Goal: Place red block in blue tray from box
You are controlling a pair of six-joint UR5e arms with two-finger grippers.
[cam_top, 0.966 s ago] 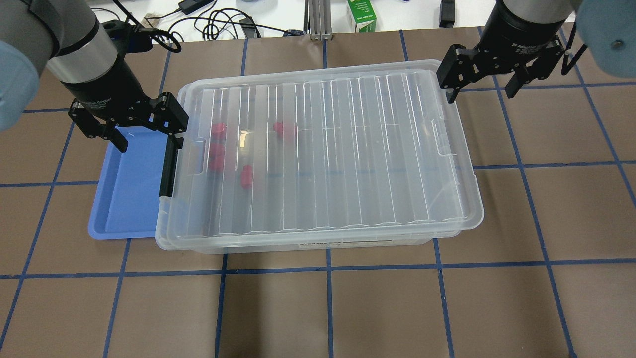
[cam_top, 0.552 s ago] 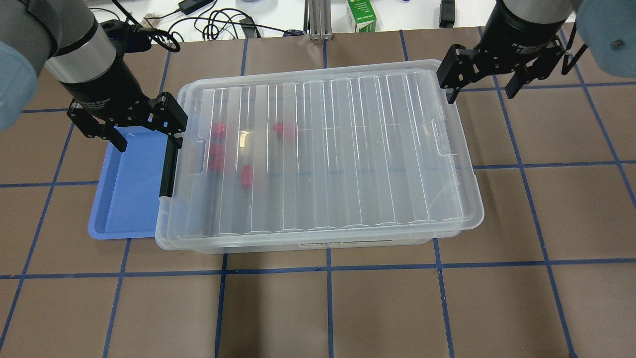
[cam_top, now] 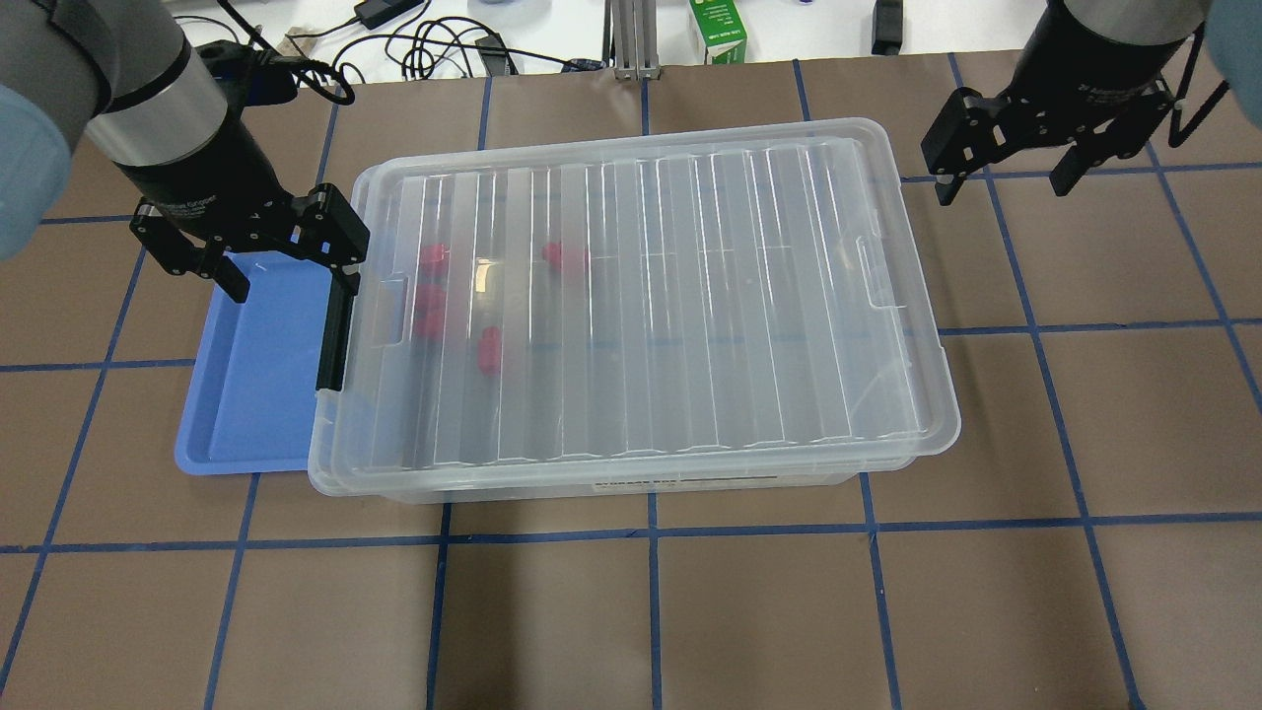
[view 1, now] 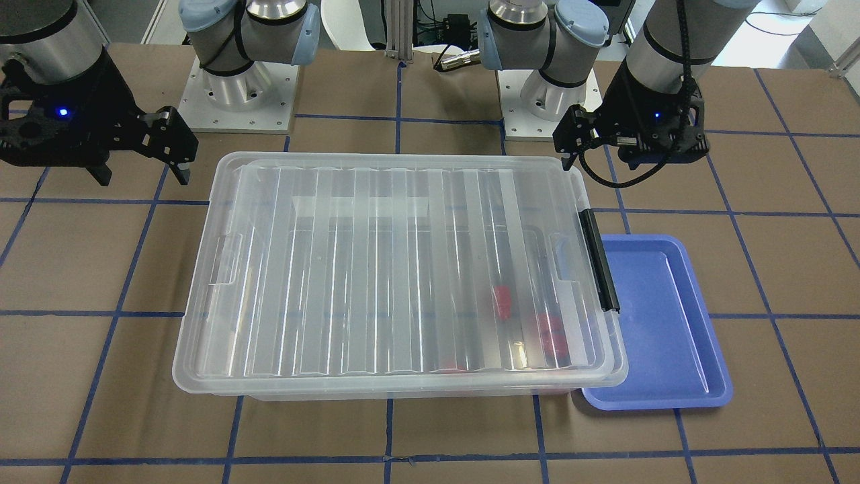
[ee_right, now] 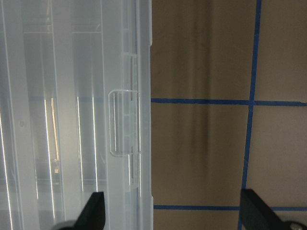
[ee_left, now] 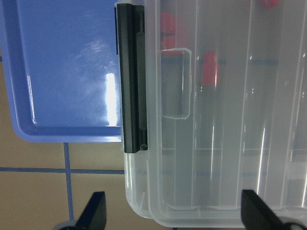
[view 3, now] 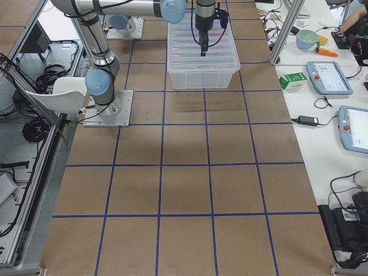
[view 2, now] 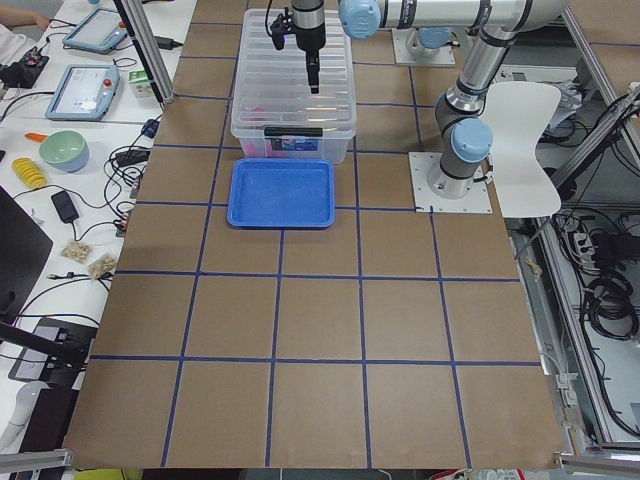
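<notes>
1. Latch [cam_top: 333,340] on the box [cam_top: 631,481] end toward the table's left edge, long axis running between near and far edges, lid [cam_top: 690,296] shut
2. Left gripper [cam_top: 291,281] hangs right over it, jaws wide, empty; right gripper [cam_top: 1004,187], open and empty too, sits off the opposite end
3. Red block [cam_top: 489,352] lies inside near that latch, blue tray [cam_top: 246,394] just beside, so the left arm is nearer

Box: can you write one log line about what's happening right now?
box: lid on | red blocks: inside box | tray: empty | left gripper: open, above latch | right gripper: open, beside box
</notes>
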